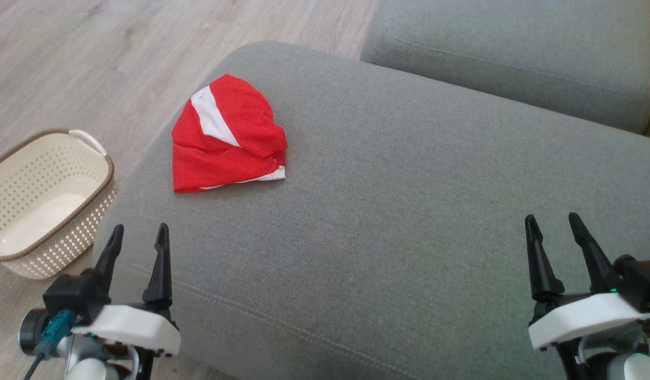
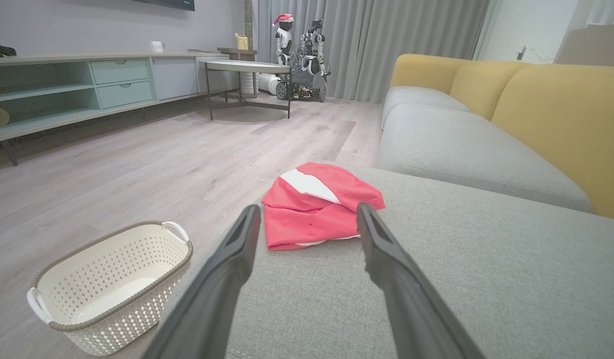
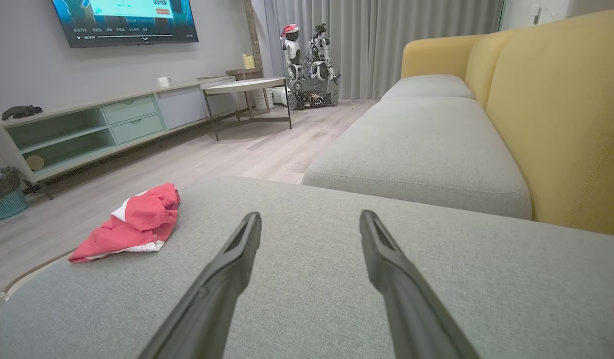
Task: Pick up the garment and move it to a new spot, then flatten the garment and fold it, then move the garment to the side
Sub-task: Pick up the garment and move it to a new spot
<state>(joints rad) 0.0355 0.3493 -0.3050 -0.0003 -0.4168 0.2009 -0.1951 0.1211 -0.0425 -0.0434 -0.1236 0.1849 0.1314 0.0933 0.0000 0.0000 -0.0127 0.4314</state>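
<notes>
**Reaching for the bunched red garment with both arms free**

Lying loosely bunched, the red and white garment [image 1: 224,142] sits on the far left part of the grey sofa cushion [image 1: 383,211], close to the cushion's left edge. A pale basket [image 1: 76,243] stands on the floor just off that edge. The left fingers [image 1: 158,269] are spread wide and hold nothing. They hover over the near left corner of the cushion, well short of the cloth. The right fingers [image 1: 538,264] are just as wide and empty, over the near right side and well apart from the garment.

Since the cloth is rumpled rather than flat, the pick-up looks like the step in hand. The left arm is the natural choice: in its wrist view the garment [image 2: 316,209] lies straight ahead between the fingers. A good grasp would come down on a raised fold near the top of the heap, pinching several layers so nothing slips. The lift should go toward the open middle of the cushion, not toward the edge, where a dangling hem could slide off to the floor.
</notes>
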